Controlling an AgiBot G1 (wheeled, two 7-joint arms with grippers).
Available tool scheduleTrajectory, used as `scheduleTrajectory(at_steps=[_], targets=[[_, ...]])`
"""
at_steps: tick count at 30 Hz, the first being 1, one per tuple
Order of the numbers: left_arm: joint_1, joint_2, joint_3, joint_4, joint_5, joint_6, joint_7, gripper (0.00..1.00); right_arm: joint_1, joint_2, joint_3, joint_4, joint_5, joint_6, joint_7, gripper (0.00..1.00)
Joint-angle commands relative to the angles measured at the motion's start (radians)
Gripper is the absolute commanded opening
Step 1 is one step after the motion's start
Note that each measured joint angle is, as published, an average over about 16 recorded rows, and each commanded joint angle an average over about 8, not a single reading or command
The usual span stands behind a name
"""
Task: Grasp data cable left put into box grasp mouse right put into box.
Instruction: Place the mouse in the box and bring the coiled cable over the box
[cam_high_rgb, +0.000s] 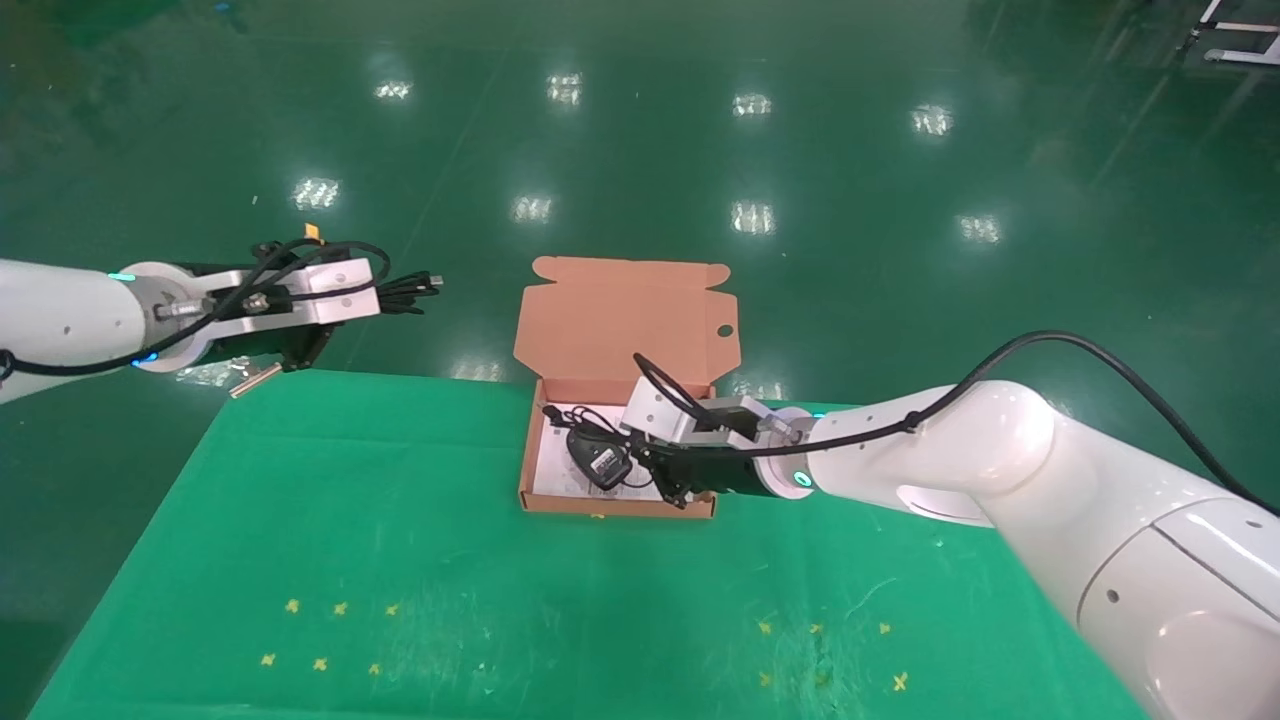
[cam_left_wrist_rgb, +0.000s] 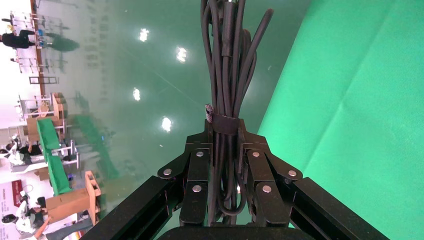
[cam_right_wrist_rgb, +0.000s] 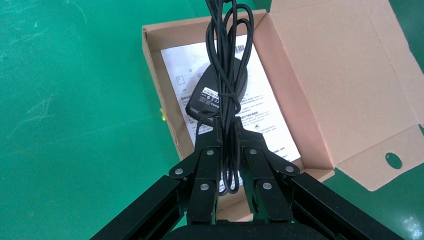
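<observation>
Table (cam_high_rgb: 400, 560): green cloth cover, creased and scuffed; small yellow cross marks near front edge, L and R groups. Far-left corner sits below the left arm.

Box (cam_high_rgb: 560, 505): salmon-orange cardboard, shallow, at far edge of table, roughly mid-width. Flip lid (cam_high_rgb: 625, 325) stands open behind it, tabbed, one round hole (cam_high_rgb: 726, 330) near its R side. White printed sheet (cam_right_wrist_rgb: 270, 115) lies flat on box floor.

Mouse (cam_high_rgb: 600, 462): black, oval, inside box over the sheet, underside label facing up. Own thin cord (cam_right_wrist_rgb: 227, 55) looped over its body and running back between the tool fingers.

Right tool (cam_high_rgb: 655, 478): low over box, at its R side, closed tight on the mouse cord just beside the mouse; whether mouse rests on the sheet or hangs a bit above, can't tell.

Data cable (cam_high_rgb: 405, 292): black looped bundle, banded mid-length, held in air off the table, beyond its far-left corner, well apart from box. Ends stick out toward box side.

Left tool (cam_left_wrist_rgb: 225, 165): raised, past far-left corner of table, fingers clamped on the bundle at the band.

Room: glossy dark-green floor (cam_high_rgb: 700, 130) w/ rows of ceiling-light reflections. Left wrist view shows shelving, cartons, green-covered tables and people at the far side, blurred.
</observation>
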Motion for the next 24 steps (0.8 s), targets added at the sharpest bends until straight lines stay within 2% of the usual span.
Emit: scheduleTrajectory(at_steps=[1, 15, 24], targets=[[0.0, 0.0, 0.0, 0.0, 0.0, 0.0, 0.0, 0.0, 0.001, 0.0, -0.004, -0.001, 0.002, 0.001, 0.002, 1.0], [0.027, 0.017, 0.007, -0.016, -0.035, -0.001, 0.01, 0.0, 0.007, 0.047, -0.003, 0.056, 0.001, 0.015, 0.011, 1.0], [0.07, 0.089, 0.02, 0.035, -0.109, -0.054, 0.056, 0.0, 0.035, 0.183, 0.008, 0.189, -0.006, 0.051, 0.024, 1.0]])
